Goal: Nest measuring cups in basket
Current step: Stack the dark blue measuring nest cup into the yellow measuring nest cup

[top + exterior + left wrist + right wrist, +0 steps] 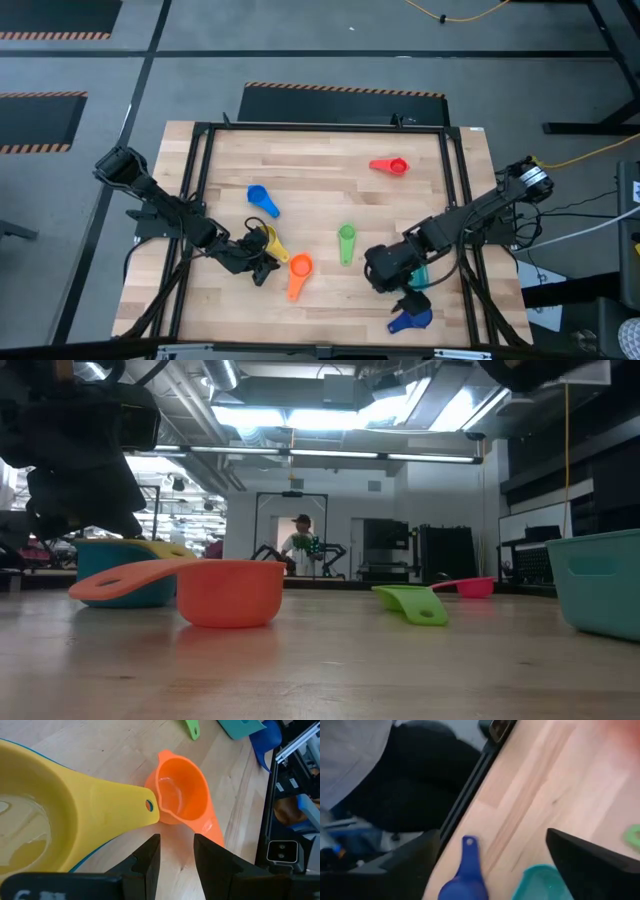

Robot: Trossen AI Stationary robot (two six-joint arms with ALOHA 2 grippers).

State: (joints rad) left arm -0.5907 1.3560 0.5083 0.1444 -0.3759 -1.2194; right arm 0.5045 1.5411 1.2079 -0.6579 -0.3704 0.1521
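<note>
My left gripper (262, 270) (175, 837) is open, low over the table's near left part. Just ahead of its fingertips lies the handle end of the yellow cup (270, 241) (60, 815), which sits in a blue-green cup whose rim (85, 862) shows below it. The orange cup (298, 275) (182, 795) stands upright beyond that handle. My right gripper (395, 275) (492, 832) is open and hovers over the teal basket (420, 273) (540, 880). The dark blue cup (410, 320) (467, 875) lies near the basket. The green (346, 243), blue (263, 200) and red (390, 165) cups lie apart.
A black frame (200, 180) runs around the wooden table top. The basket (600, 590) stands close to the table's right rail and near edge. Bare wood lies in the table's middle and far left. A person (300, 540) stands far off in the room behind.
</note>
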